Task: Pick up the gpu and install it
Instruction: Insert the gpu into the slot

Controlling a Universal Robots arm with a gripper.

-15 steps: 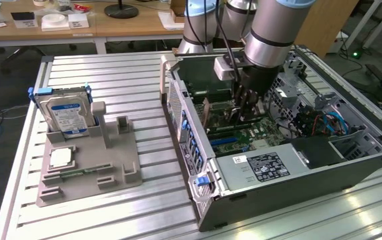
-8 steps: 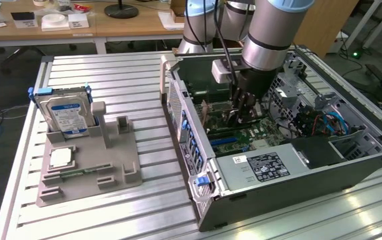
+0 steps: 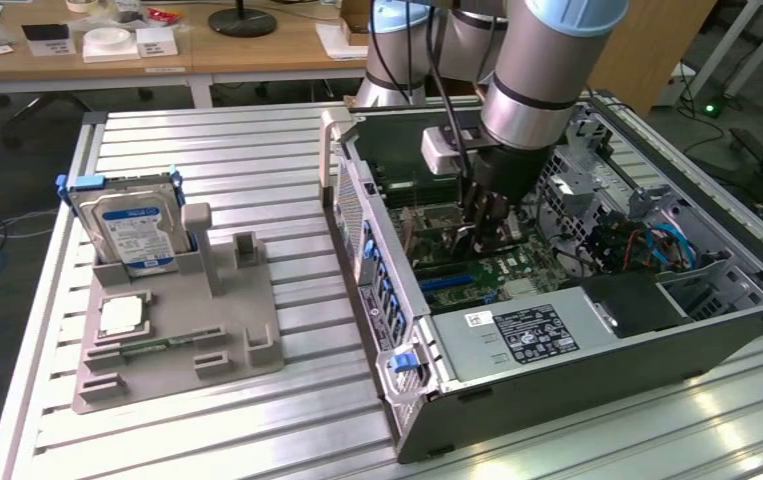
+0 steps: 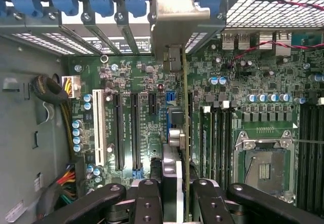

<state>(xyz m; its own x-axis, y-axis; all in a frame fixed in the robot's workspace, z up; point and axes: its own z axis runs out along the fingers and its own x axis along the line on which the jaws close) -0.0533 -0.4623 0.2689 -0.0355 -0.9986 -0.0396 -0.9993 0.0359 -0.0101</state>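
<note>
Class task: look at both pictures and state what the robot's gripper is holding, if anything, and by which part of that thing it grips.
The gripper holds the gpu edge-on above the motherboard inside the computer case. Its fingers clamp the card's upper edge, at the end opposite the silver bracket.

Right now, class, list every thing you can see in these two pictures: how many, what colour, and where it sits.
computer case: one, grey metal, side open, on the slatted table toward the exterior view's right
motherboard: one, green, inside the case
gpu: one, thin card seen edge-on with a silver bracket, upright above the motherboard slots, held in the claw
power supply: one, silver with a black label, near corner of the case
hard drive: one, silver with a blue-white label, upright in the parts holder
parts holder: one, beige, on the exterior view's left
table: one, silver slats
arm: one, grey and light blue, reaching into the case
claw: one, black, closed on the gpu
</note>
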